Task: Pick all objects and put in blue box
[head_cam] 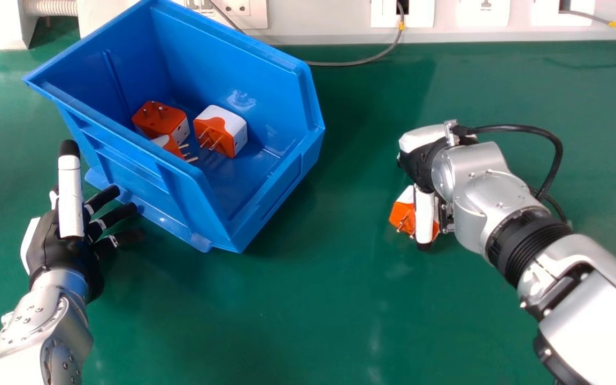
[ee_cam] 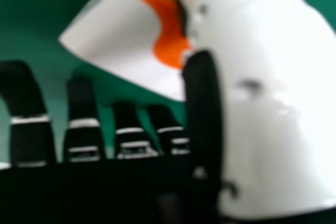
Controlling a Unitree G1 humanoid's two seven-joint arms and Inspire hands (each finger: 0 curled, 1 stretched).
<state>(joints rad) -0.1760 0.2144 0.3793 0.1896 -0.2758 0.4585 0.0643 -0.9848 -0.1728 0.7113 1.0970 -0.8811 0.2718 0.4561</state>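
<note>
Here, the adapter [head_cam: 402, 215] by the right hand [head_cam: 424, 215] is orange-white — pronged, perhaps boxy.

One blue box [head_cam: 276, 198] sits just beside the left hand [head_cam: 62, 248], with three orange-and-white adapters [head_cam: 220, 133] inside. A fourth adapter [head_cam: 400, 215] is at the right hand [head_cam: 419, 163], partly behind its thumb, making four adapters and two hands in all.
</note>
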